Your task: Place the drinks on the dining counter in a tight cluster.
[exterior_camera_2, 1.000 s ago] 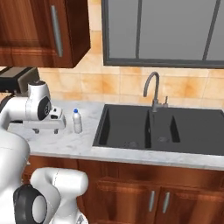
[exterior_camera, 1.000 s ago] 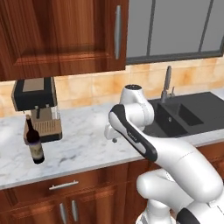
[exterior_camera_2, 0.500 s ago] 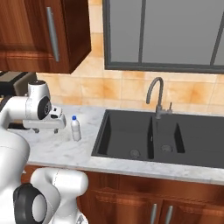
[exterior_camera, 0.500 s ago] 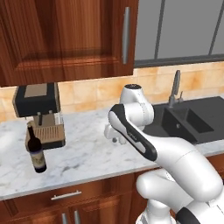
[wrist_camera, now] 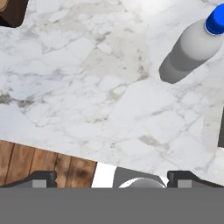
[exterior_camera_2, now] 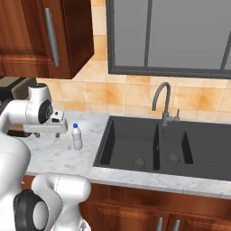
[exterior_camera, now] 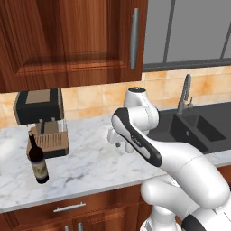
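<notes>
One white bottle with a blue cap stands on the marble tabletop just beyond the claw, off to one side, whose fingers stand wide apart, empty.

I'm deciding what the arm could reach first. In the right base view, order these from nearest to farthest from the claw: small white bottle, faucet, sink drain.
1. Small white bottle: just right of the open claw, on the marble.
2. Sink drain: in the left basin.
3. Faucet: behind the sink.
</notes>
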You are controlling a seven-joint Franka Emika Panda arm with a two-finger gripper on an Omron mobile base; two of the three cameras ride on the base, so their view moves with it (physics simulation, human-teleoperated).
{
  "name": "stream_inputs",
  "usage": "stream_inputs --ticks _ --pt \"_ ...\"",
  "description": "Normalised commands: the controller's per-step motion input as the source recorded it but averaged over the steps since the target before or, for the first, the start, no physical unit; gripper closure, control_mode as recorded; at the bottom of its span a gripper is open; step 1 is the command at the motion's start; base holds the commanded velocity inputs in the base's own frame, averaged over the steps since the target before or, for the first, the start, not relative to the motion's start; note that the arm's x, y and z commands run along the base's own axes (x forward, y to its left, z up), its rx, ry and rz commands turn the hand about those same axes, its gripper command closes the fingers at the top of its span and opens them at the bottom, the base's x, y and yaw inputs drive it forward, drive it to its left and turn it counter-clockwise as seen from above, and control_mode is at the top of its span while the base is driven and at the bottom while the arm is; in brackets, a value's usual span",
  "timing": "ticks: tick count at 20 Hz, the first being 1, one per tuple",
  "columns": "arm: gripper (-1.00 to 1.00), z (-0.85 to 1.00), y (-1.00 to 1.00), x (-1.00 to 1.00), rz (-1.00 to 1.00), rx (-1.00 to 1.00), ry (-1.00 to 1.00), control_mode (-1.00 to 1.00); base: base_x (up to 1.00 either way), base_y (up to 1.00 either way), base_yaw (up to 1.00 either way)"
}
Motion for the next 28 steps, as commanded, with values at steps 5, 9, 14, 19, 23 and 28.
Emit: stream_inputs --ticks 5,9,14,19,23,28 --pt "-1.00 0.00 0.00 0.00 0.00 0.00 0.00 1.00 0.00 0.00 0.00" --pt "-1.00 0.00 0.00 0.00 0.00 0.00 0.00 1.00 -0.01 0.00 0.00" --pt "-1.00 0.00 0.00 -0.03 0.02 0.02 0.00 -1.00 -0.02 0.00 0.00" --pt "-1.00 0.00 -0.03 -0.12 0.26 0.00 -0.07 -1.00 0.00 0.00 0.00" --pt "-1.00 0.00 -0.08 -0.18 0.33 0.03 -0.10 -1.00 0.00 0.00 0.00" --pt "-1.00 0.00 -0.18 -0.25 0.31 0.05 -0.10 -1.00 0.00 0.00 0.00"
